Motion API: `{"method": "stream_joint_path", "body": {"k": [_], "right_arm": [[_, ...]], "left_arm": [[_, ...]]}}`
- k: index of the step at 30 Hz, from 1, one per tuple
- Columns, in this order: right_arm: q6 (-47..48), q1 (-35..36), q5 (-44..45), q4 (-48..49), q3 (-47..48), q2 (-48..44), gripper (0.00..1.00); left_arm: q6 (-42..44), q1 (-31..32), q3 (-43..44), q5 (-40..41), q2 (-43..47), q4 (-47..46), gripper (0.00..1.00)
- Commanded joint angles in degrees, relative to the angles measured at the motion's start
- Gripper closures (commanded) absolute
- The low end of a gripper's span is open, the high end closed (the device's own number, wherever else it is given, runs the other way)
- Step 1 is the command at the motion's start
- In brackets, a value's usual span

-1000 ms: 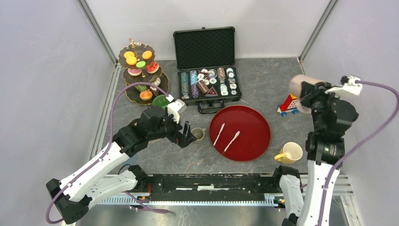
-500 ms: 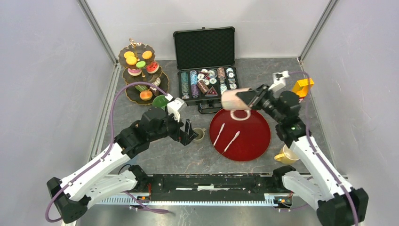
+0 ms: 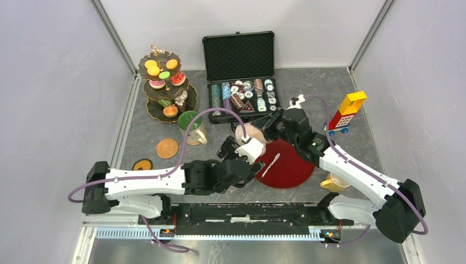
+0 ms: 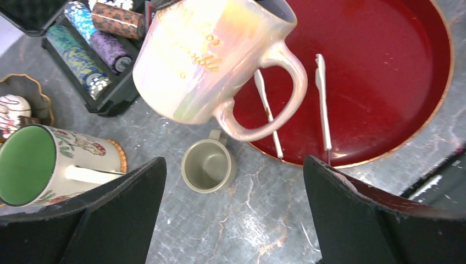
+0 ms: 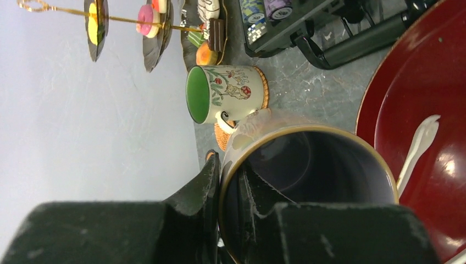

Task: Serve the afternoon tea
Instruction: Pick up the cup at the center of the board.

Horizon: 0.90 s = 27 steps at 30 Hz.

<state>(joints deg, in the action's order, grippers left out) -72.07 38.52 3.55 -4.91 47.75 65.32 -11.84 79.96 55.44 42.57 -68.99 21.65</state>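
My right gripper is shut on the rim of a pearly pink mug and holds it tilted above the left edge of the red tray. My left gripper is open and empty just below that mug, above a small olive cup on the table. A green-lined flowered mug stands on a coaster. The dark three-tier stand with toy sweets is at the back left. A yellow mug sits at the front right.
Two white stirrers lie in the tray. The open black poker chip case is behind it. The red-yellow block tower stands at the right. Two round coasters lie on the table at the left.
My right arm has carried the pearly mug left and lower, to the tray's left edge. My left arm has swung right, uncovering the green mug and coasters.
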Motion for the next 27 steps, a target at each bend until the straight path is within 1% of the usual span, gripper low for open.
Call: {"method": "stream_joint_path", "body": {"k": [1, 3, 5, 9, 11, 14, 16, 18, 20, 22, 25, 27], "right_arm": [[-11.7, 1.9, 6.9, 1.7, 4.0, -1.8, 1.0], [-12.6, 2.1, 6.7, 0.0, 5.6, -1.1, 1.0], [-13.1, 2.4, 6.1, -2.4, 7.7, -0.3, 1.0], [-16.5, 4.0, 6.3, -2.5, 7.9, -0.4, 1.0], [-16.9, 4.5, 7.6, -3.0, 8.2, -0.4, 1.0], [-17.3, 5.0, 8.1, -4.2, 9.1, -0.7, 1.0], [-18.2, 5.9, 8.8, -4.2, 8.8, -1.3, 1.0], [-18.8, 7.0, 10.5, -4.6, 8.5, -2.1, 1.0], [-18.9, 7.7, 11.8, -4.7, 8.5, -2.8, 1.0], [-18.9, 8.2, 13.4, -5.0, 8.6, -3.3, 1.0], [-19.2, 8.7, 14.5, -4.9, 8.3, -4.0, 1.0], [-19.4, 9.1, 14.9, -4.4, 8.1, -4.3, 1.0]], "left_arm": [[5.5, 0.9, 0.5, 6.8, -2.1, -7.6, 0.0], [7.1, 1.1, -0.4, 5.1, -3.4, -10.2, 0.0], [9.0, 1.3, -1.1, 6.4, -4.5, -13.0, 0.0], [15.4, 1.4, -1.6, 7.8, -7.5, -18.8, 0.0], [17.9, 1.6, -1.5, 6.9, -8.7, -20.0, 0.0], [18.4, 1.8, -1.6, 5.9, -9.4, -20.0, 0.0], [18.8, 1.8, -0.9, 10.1, -11.3, -19.2, 0.0], [19.2, 1.9, 0.5, 17.1, -13.5, -18.2, 0.0], [20.8, 1.8, 1.2, 22.1, -15.2, -18.4, 0.01], [22.1, 1.8, 1.4, 25.3, -16.2, -19.1, 0.05], [24.3, 1.9, 1.0, 27.9, -17.1, -21.2, 0.1], [25.8, 1.9, 0.9, 29.4, -17.6, -23.1, 0.17]]}}
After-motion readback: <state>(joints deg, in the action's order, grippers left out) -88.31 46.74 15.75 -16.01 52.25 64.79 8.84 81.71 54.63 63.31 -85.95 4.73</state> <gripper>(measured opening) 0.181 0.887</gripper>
